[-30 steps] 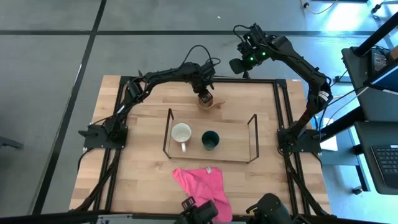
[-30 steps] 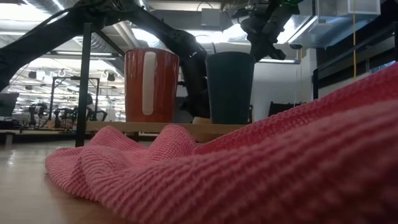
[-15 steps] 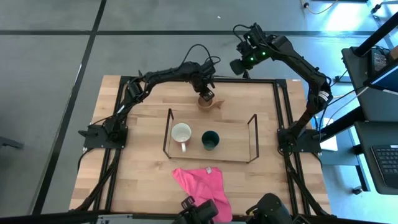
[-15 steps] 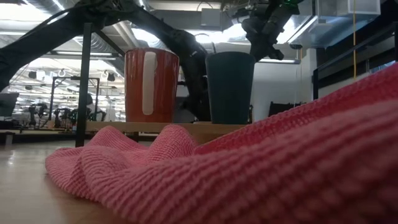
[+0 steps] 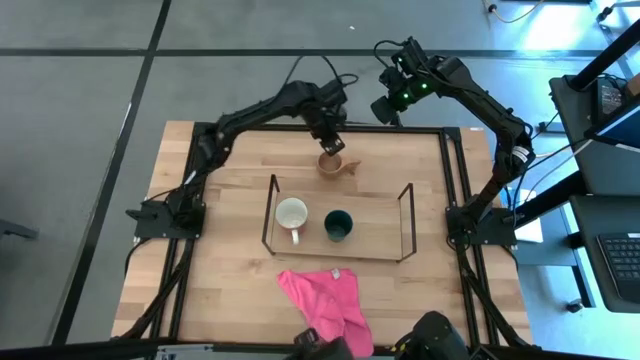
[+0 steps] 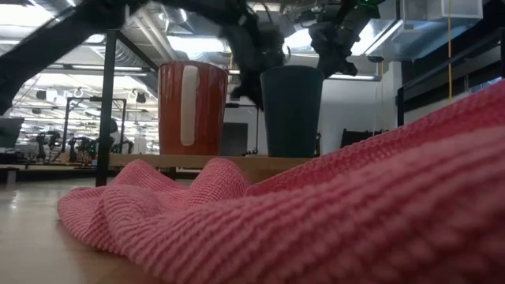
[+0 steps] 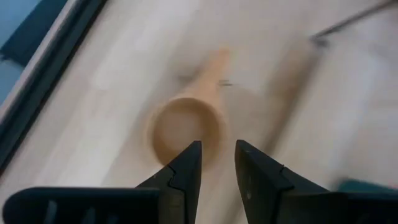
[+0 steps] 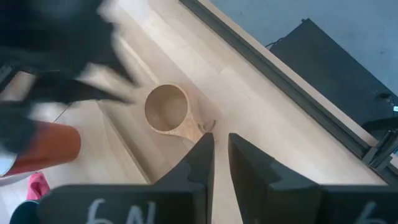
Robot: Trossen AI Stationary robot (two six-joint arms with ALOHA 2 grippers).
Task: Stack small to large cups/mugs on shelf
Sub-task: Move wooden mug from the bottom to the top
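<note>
The tan wooden cup (image 5: pixel 332 163) stands on its base on the table, mouth up, just beyond the shelf (image 5: pixel 408 222); it also shows in the left wrist view (image 7: pixel 186 127) and the right wrist view (image 8: pixel 166 109). My left gripper (image 5: pixel 331 143) hovers right above it, fingers a little apart (image 7: pixel 217 149), touching nothing. The reddish mug with a white inside (image 5: pixel 292 213) and the dark green cup (image 5: pixel 338 224) stand side by side on the shelf, and show in the low view too (image 6: pixel 192 109) (image 6: pixel 292 110). My right gripper (image 5: pixel 384 107) (image 8: pixel 221 140) hangs slightly open over the table's far edge.
A pink cloth (image 5: pixel 325 300) lies crumpled near the table's front edge and fills the foreground of the low view (image 6: pixel 331 213). A black frame (image 5: pixel 452 170) edges the table. Bare wood (image 5: pixel 220 250) lies left of the shelf.
My left gripper has risen from down at the wooden cup and gone a little toward the table's far edge. The cup stays standing where it was. My right arm has kept still.
</note>
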